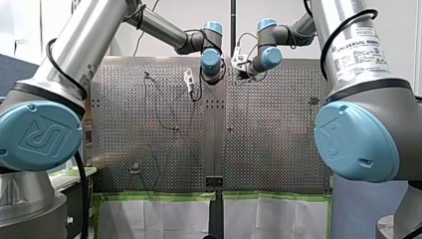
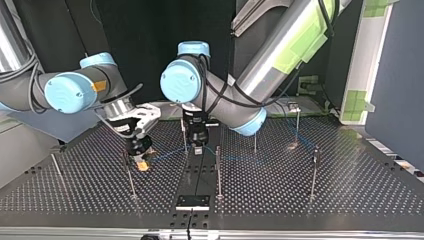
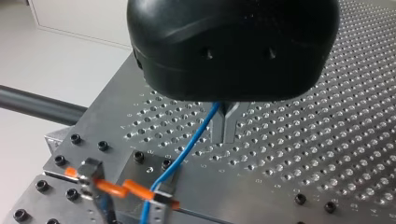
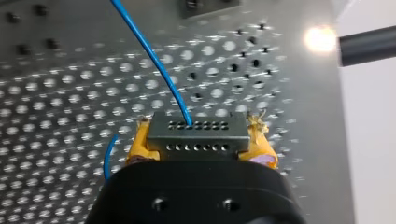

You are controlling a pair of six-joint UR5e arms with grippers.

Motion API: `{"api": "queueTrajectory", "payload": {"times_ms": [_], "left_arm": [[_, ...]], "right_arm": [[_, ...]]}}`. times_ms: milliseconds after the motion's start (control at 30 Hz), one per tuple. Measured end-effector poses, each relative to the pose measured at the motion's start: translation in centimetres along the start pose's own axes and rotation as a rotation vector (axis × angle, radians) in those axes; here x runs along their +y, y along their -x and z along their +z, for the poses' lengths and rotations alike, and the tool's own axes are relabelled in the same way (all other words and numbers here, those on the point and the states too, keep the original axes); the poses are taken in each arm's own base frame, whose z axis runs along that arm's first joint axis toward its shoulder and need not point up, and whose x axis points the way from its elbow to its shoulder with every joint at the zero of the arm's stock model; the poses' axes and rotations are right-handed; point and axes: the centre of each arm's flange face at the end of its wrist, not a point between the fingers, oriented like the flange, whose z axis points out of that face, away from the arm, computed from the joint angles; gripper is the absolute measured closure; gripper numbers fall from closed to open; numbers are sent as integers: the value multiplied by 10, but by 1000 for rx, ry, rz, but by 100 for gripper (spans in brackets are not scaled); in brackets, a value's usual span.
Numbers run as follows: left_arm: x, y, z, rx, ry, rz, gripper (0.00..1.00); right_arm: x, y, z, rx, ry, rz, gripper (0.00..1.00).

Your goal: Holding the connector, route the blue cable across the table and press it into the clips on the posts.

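The blue cable (image 3: 194,140) runs up between the metal fingers (image 3: 219,128) of my left gripper (image 3: 227,122), which is shut on it just above the perforated table. In the right wrist view my right gripper (image 4: 200,140) has its yellow pads (image 4: 140,142) shut on the dark grey connector (image 4: 198,133), with the cable (image 4: 154,56) leaving its top. In the top view my right gripper (image 2: 141,162) holds the connector low at the left of centre, and my left gripper (image 2: 198,146) stands beside it at the middle. The cable (image 2: 167,154) spans between them.
Thin posts stand on the table: one (image 2: 130,175) just beside my right gripper, one (image 2: 218,170) next to my left gripper, others (image 2: 314,170) further off at the top view's right. A black plate (image 2: 192,201) lies at the near edge.
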Motion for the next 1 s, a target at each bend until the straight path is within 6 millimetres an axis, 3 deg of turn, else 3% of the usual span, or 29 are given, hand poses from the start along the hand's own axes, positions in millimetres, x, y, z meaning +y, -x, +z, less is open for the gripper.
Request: {"api": "queueTrajectory", "payload": {"times_ms": [433, 667, 1000], "left_arm": [[9, -52, -4, 22, -70, 2, 100], [20, -119, 0, 83, -89, 36, 100], [39, -194, -7, 146, -104, 67, 100]], "right_arm": [[16, 59, -17, -99, 69, 18, 100], [34, 94, -25, -151, 125, -2, 100], [45, 119, -31, -203, 140, -35, 100]]}}
